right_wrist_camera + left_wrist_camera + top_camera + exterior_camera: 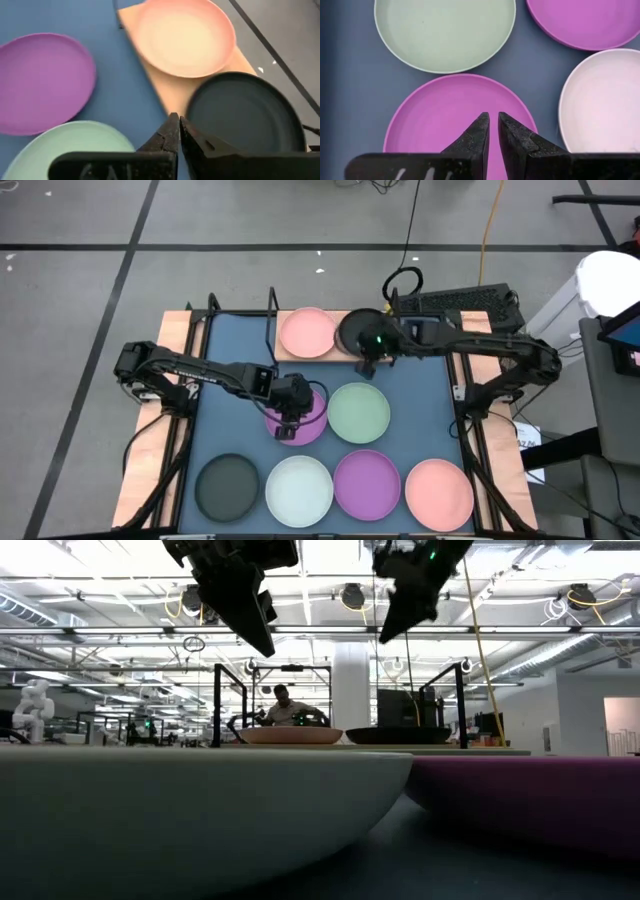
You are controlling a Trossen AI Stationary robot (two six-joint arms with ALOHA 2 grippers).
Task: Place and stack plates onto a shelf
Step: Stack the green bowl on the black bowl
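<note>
In the low view, the white plate (190, 815) fills the foreground, with a purple plate (540, 802) just beside it. Seen from above, the front row on the blue table (235, 345) holds, left to right, a black plate (227, 486), the white plate (299, 489), the purple plate (367, 483) and a pink plate (438, 494). Behind this row lie a second purple plate (312, 420) and a green plate (359, 412), side by side. The shelf (281, 330) stands at the far edge of the table and carries a second pink plate (307, 333) and a second black plate (360, 330), each lying flat, one beside the other. The left gripper (492, 125) hangs above the second purple plate, its fingers nearly closed with only a narrow gap between them and nothing held. The right gripper (176, 125) hovers near the front edge of the shelf, just in front of the black plate there, its fingers fully closed and empty. In the low view both grippers are raised clear of the plates. A person (283, 705) sits in the room beyond the table.
</note>
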